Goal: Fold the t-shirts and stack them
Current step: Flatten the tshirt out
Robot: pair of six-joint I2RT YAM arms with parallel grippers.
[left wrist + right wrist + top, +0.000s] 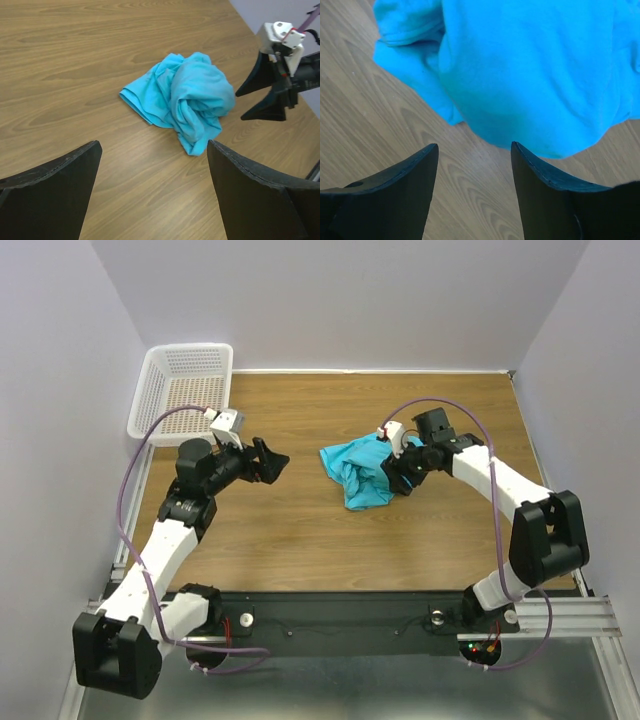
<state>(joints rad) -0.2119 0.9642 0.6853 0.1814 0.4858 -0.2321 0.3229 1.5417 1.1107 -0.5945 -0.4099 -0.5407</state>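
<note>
One turquoise t-shirt lies crumpled in a heap on the wooden table, right of centre. My right gripper sits at the heap's right edge. In the right wrist view its jaws are apart with bare wood between them, and the t-shirt bulges just beyond the tips. My left gripper hovers well to the left of the cloth, wide open and empty. The left wrist view shows the left gripper facing the t-shirt, with the right gripper on its far side.
A white mesh basket stands at the table's back left corner, partly over the edge. Purple cables loop off both arms. Walls close in the table at the back and both sides.
</note>
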